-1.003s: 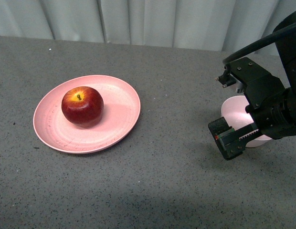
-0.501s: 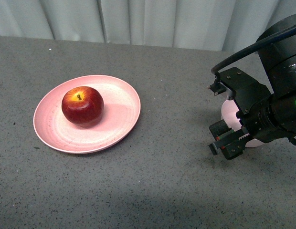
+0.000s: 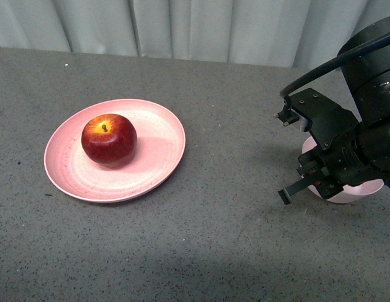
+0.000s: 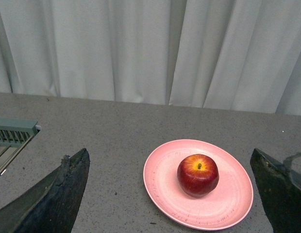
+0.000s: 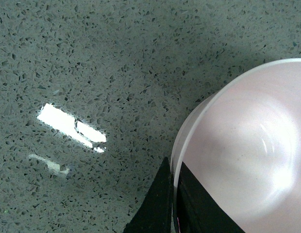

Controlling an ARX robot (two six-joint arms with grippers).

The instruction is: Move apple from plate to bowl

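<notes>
Apple (image 3: 108,139) upright, stem up, near the middle of the plate (image 3: 160,165), out on the bench (image 3: 214,245) in the front view. Well apart to the right, right tool (image 3: 302,182) down at the bowl (image 3: 358,192); left arm out of sight. Round fruit, so no long axis to line up with.

From the left wrist: left tool (image 4: 168,153) spread wide, empty, touching nothing, pointed straight at apple (image 4: 198,174) and plate (image 4: 228,206), both ahead inside its gap. Probably the better-placed arm for the pick.

From the right wrist: right tool (image 5: 175,208) nearly closed, straddling the bowl's (image 5: 247,145) rim, one side inside, one outside, seemingly pinching it. Whitish inside bare, no fruit yet.
</notes>
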